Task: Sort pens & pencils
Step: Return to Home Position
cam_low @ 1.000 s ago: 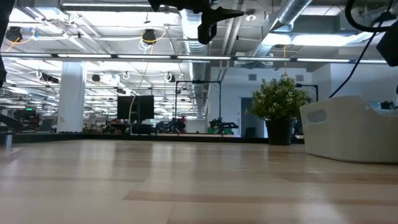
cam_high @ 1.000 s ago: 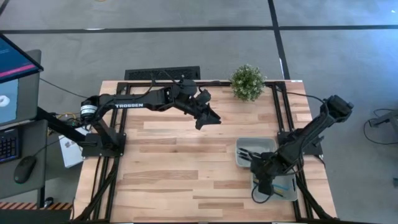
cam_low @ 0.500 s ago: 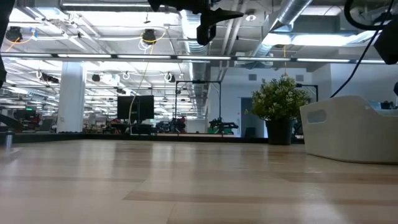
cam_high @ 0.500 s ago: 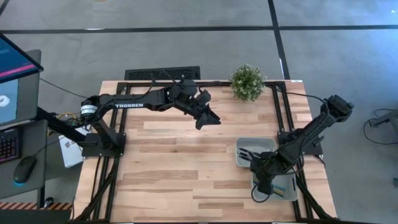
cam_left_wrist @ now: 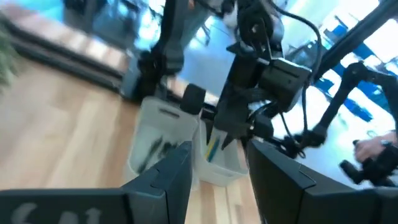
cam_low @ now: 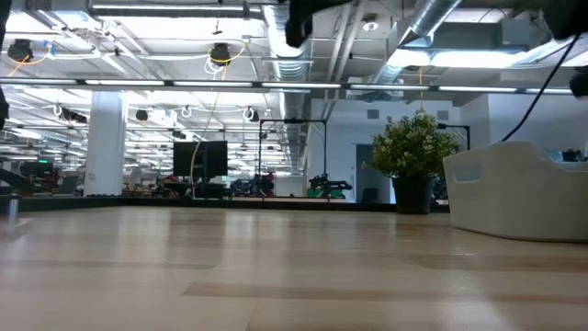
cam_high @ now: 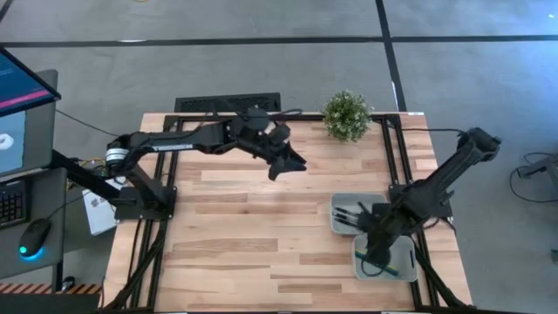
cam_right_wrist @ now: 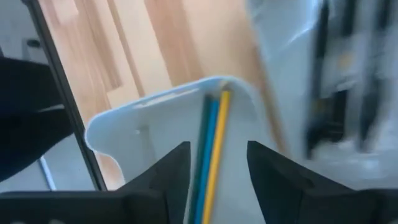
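Two white bins stand side by side at the table's right. The farther bin (cam_high: pixel 353 212) holds the dark pens (cam_high: pixel 347 215), blurred in the right wrist view (cam_right_wrist: pixel 320 68). In the nearer bin (cam_high: pixel 403 259) the yellow pencil (cam_right_wrist: pixel 219 140) and the blue pencil (cam_right_wrist: pixel 209 140) lie flat, side by side, on its floor. My right gripper (cam_right_wrist: pixel 217 180) hovers open over this bin (cam_high: pixel 377 251), its fingers either side of the pencils but above them. My left gripper (cam_high: pixel 283 162) hangs open high above the table's far middle, holding nothing (cam_left_wrist: pixel 221 174).
A small potted plant (cam_high: pixel 347 114) stands at the far edge, right of centre. The wooden tabletop (cam_high: pixel 253 235) stretches bare from the bins to the left edge. Black frame rails (cam_high: pixel 397 166) run along the table's sides.
My left gripper has gone up and a little toward the table's left edge; in the low view it has almost left the top of the picture. My right arm has shifted a little over the nearer bin, its elbow moving toward the right edge.
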Tool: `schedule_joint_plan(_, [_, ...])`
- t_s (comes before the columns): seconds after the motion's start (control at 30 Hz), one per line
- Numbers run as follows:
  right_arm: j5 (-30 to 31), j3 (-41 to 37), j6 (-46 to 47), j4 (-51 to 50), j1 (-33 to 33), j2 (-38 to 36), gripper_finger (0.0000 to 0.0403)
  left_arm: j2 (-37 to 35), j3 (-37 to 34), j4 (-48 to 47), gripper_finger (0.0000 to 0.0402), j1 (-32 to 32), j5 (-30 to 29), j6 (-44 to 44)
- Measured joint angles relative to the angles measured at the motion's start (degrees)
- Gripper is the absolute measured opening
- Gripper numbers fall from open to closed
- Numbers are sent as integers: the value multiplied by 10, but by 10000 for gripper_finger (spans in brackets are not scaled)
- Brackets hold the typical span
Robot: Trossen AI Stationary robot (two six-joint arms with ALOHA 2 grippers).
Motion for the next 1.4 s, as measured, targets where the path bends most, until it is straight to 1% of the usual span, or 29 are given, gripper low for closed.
schedule_joint_plan(0.07, [23, 23, -7, -53, 0, -33, 184, -24, 0, -10, 146, 0, -20, 15])
schedule_joint_plan(0.17, [79, 59, -42, -116, -7, -76, 189, -68, 0, -31, 146, -3, -75, 49])
schedule_joint_plan(0.3, [197, 100, -129, -174, -27, -138, 192, -138, 1, -64, 146, -14, -203, 103])
schedule_joint_plan(0.33, [237, 104, -140, -173, -35, -153, 192, -154, 1, -87, 146, -19, -238, 117])
schedule_joint_plan(0.4, [343, 106, -169, -141, -55, -186, 190, -182, 1, -115, 146, -30, -300, 149])
schedule_joint_plan(0.47, [426, 106, -245, -85, -82, -214, 189, -203, 0, -138, 146, -45, -355, 178])
schedule_joint_plan(0.5, [448, 106, -296, -50, -101, -227, 188, -213, 0, -143, 146, -52, -376, 189])
schedule_joint_plan(0.53, [456, 106, -347, -13, -122, -239, 187, -221, 0, -155, 146, -59, -391, 196])
schedule_joint_plan(0.63, [451, 106, -475, 98, -197, -269, 188, -240, 0, -179, 146, -71, -431, 218])
schedule_joint_plan(0.7, [430, 106, -554, 167, -250, -283, 189, -249, 0, -198, 146, -74, -472, 237])
schedule_joint_plan(0.8, [357, 106, -649, 257, -332, -297, 189, -257, 0, -220, 146, -74, -560, 243])
schedule_joint_plan(0.87, [309, 106, -683, 297, -389, -298, 188, -265, -6, -229, 146, -73, -603, 259])
schedule_joint_plan(0.97, [264, 106, -708, 308, -479, -296, 186, -300, -37, -223, 146, -66, -623, 266])
schedule_joint_plan(1.03, [224, 106, -710, 301, -537, -295, 185, -341, -74, -213, 146, -58, -619, 265])
schedule_joint_plan(1.1, [172, 105, -708, 301, -591, -291, 185, -389, -118, -184, 146, -48, -619, 262])
schedule_joint_plan(1.17, [128, 98, -694, 307, -642, -291, 186, -437, -171, -160, 146, -36, -622, 262])
schedule_joint_plan(1.3, [79, 60, -679, 335, -741, -297, 187, -532, -292, -81, 146, -13, -628, 288])
schedule_joint_plan(1.4, [25, 15, -658, 367, -810, -311, 185, -596, -391, -1, 146, 8, -653, 299])
